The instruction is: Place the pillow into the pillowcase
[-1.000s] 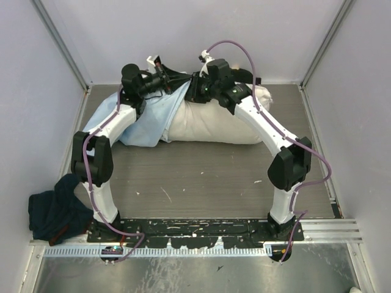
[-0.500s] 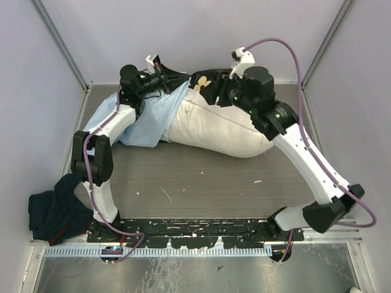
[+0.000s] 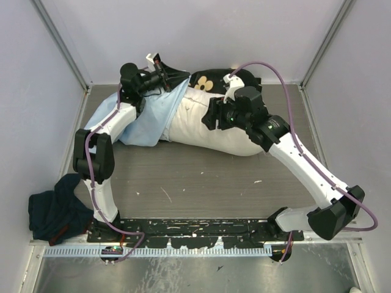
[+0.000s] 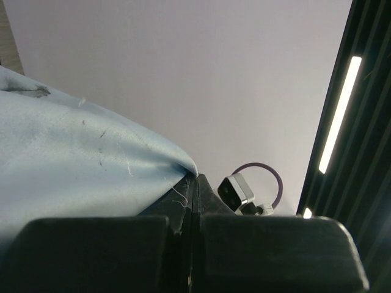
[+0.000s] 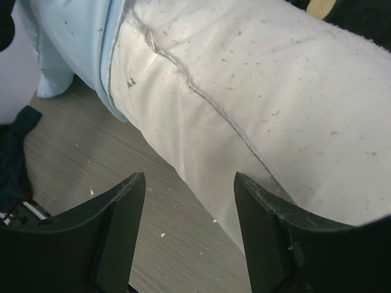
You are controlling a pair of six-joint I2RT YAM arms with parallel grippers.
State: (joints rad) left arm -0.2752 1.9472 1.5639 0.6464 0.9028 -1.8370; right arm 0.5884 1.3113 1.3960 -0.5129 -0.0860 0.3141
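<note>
Two arms: I see both bases bolted at the near edge of the table [image 3: 201, 177]. The left arm [image 3: 98, 159] reaches far up the left side. The right arm [image 3: 305, 165] bends out to the right, then comes back in over the middle.
Near left: a dark blue cloth [image 3: 55, 213] lies bunched just beside the left base.
Right gripper [image 5: 189, 183]: its jaws stand well apart with nothing between them. Through the gap I see the near edge of the pillow [image 5: 244, 91] and bare table. It hangs over the pillow's middle, and I cannot tell whether the fingers touch the fabric.
Pillow: it lies across the far half of the table, long side running left to right. It is cream-white and speckled, with a stitched seam along it. Its left end sits inside the mouth of the pillowcase [image 3: 149, 119], and the greater part to the right is bare.
Pillowcase: it is light blue and wrinkled, spread to the left of the pillow under the left forearm. Its open hem overlaps the pillow's left end.
Left gripper [image 4: 194, 183]: its jaws are closed, pinching the pillowcase's upper edge at the far left-centre. The fabric is drawn up to the fingertips.
Far edge: a black cloth with tan flowers [image 3: 208, 81] lies behind the pillow.
</note>
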